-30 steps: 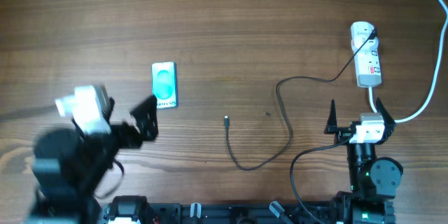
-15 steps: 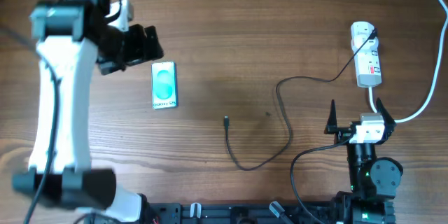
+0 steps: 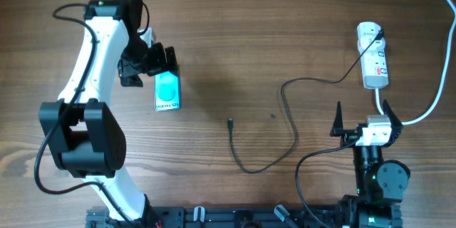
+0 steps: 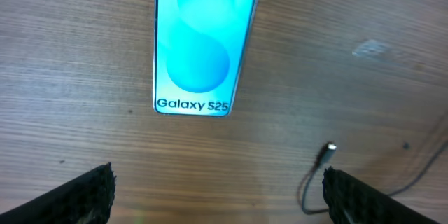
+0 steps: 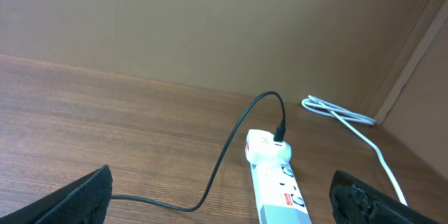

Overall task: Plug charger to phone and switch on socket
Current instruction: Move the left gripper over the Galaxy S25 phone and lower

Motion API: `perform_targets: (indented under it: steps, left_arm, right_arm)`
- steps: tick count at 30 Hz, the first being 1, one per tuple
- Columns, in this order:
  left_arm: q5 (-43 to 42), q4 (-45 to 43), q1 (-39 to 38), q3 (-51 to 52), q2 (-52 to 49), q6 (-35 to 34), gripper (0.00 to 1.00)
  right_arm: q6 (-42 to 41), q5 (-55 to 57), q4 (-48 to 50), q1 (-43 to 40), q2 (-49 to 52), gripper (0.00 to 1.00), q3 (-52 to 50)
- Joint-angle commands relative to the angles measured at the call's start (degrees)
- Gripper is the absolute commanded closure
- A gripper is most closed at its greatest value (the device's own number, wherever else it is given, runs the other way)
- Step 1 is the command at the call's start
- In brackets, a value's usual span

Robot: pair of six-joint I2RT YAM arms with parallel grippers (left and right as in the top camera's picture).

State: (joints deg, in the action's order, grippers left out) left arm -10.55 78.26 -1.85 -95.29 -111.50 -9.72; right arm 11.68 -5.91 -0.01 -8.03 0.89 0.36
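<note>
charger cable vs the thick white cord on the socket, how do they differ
The charger is thin and black; the white cord is clearly thicker and white.
The charger is plugged in at the socket's far end; the white cord leaves its near end.
The charger ends in a loose connector mid-table; the white cord runs out of the overhead view at the right edge.
Both are joined to the socket and lie in loose curves on the table.

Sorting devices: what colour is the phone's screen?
Phone: bright teal-blue, darker blue rounded shapes; clearest in left wrist view.
</note>
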Motion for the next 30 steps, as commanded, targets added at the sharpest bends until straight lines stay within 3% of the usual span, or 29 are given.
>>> perform_targets:
  steps: [1, 12, 30]
  left_arm:
    - [0.15, -5.09, -0.28, 5.46, -0.22, 0.31, 0.00]
    - [0.13, -24.70, -0.31, 21.86, -0.26, -0.20, 0.00]
    - [0.22, -30.56, -2.89, 27.89, -0.26, -0.37, 0.00]
  right_arm:
    - [0.33, 0.55, 0.28, 0.17, -0.46, 0.00, -0.04]
    - [0.35, 0.57, 0.28, 0.17, -0.46, 0.00, -0.04]
    - [0.33, 0.57, 0.28, 0.17, -0.46, 0.00, -0.04]
